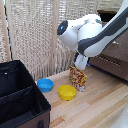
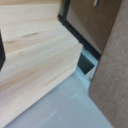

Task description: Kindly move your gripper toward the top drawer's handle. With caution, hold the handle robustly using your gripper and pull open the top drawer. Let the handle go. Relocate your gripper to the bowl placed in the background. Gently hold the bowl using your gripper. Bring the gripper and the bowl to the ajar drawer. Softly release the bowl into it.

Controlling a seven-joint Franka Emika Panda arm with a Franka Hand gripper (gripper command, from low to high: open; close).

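Arm (image 1: 95, 32) near dresser, nothing done.
Fingers are open; blue bowl (image 1: 45, 84) waits at yellow bowl's (image 1: 67, 92) ten o'clock.

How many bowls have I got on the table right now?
2. The blue bowl sits by the black fabric box; the yellow bowl lies just to its exterior-view right, near the snack bag. The arm may hide others.

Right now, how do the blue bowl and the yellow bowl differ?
The blue bowl is bright blue and looks slightly smaller; the yellow bowl is yellow and a bit wider. The blue bowl sits nearer the black fabric box, the yellow bowl beside the snack bag. Both are shallow, round, upright and empty-looking.
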